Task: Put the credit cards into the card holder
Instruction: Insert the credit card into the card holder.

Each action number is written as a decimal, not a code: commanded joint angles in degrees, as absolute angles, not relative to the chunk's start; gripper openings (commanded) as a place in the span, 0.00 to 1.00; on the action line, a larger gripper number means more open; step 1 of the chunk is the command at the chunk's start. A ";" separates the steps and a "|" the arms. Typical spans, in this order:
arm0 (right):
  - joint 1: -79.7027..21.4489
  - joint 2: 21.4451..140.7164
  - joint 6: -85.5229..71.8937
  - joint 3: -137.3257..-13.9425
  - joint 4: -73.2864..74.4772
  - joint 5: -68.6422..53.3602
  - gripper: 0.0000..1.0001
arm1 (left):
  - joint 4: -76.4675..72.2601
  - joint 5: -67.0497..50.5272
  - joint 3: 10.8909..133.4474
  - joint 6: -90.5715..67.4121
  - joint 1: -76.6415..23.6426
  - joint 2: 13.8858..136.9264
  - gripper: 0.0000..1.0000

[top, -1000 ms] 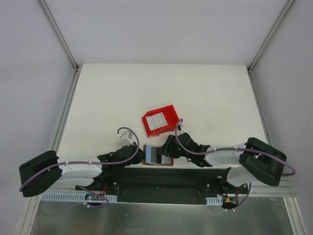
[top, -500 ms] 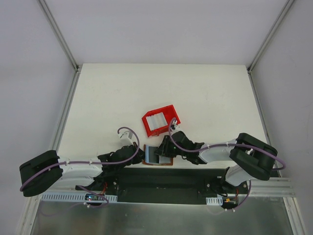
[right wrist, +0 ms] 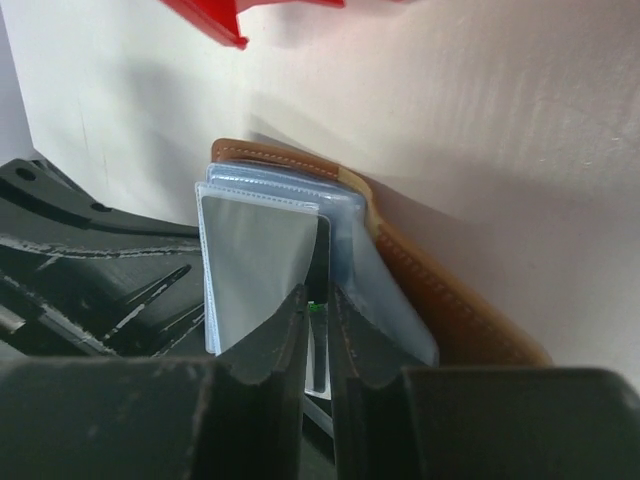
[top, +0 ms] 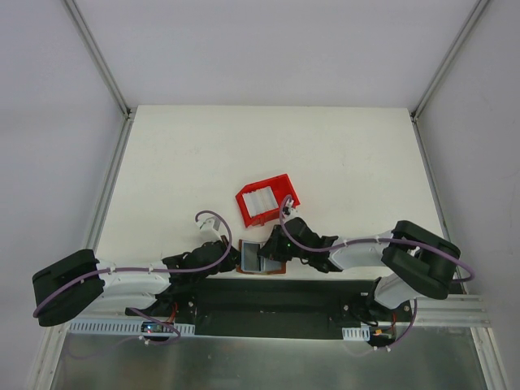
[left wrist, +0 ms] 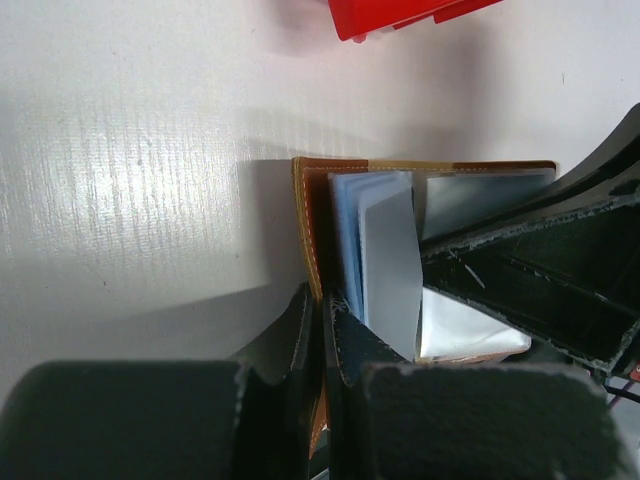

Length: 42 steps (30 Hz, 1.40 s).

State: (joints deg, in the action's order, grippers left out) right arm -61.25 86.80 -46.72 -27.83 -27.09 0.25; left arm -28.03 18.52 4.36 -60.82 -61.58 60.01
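Note:
The brown card holder (top: 262, 268) lies open at the near edge of the table, between my two grippers. Its pale grey-blue sleeves (left wrist: 380, 250) stand fanned upward. My left gripper (left wrist: 322, 305) is shut on the brown cover (left wrist: 308, 215) at its left edge. From the right, my right gripper (right wrist: 318, 305) reaches in among the sleeves (right wrist: 258, 270). Its jaws stand almost together on a thin dark leaf, card or sleeve I cannot tell. Pale credit cards (top: 260, 200) lie in the red tray (top: 276, 184).
The red tray (left wrist: 400, 15) sits just beyond the card holder, close to both wrists. The dark base rail (top: 268, 296) runs along the table's near edge right in front of the card holder. White walls and metal frame rails (top: 110, 187) border the table.
My right gripper has moved left into the card holder's sleeves and its jaws have narrowed. The left gripper has kept its hold on the cover.

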 commanded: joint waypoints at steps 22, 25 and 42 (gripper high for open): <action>-63.54 73.91 -33.93 -36.20 -8.26 4.58 0.38 | -15.47 20.83 6.06 -57.31 -62.05 54.67 0.00; -64.42 75.93 -32.79 -38.84 -7.21 3.52 0.39 | -14.07 20.66 7.64 -56.25 -62.05 52.65 0.00; -65.57 78.31 -35.95 -37.18 -0.26 8.79 0.50 | -14.24 20.22 8.53 -56.25 -62.05 52.30 0.03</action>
State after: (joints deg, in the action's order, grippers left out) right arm -65.87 79.33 -34.00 -38.98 -2.63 7.38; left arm -14.92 19.99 8.71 -57.43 -61.58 52.93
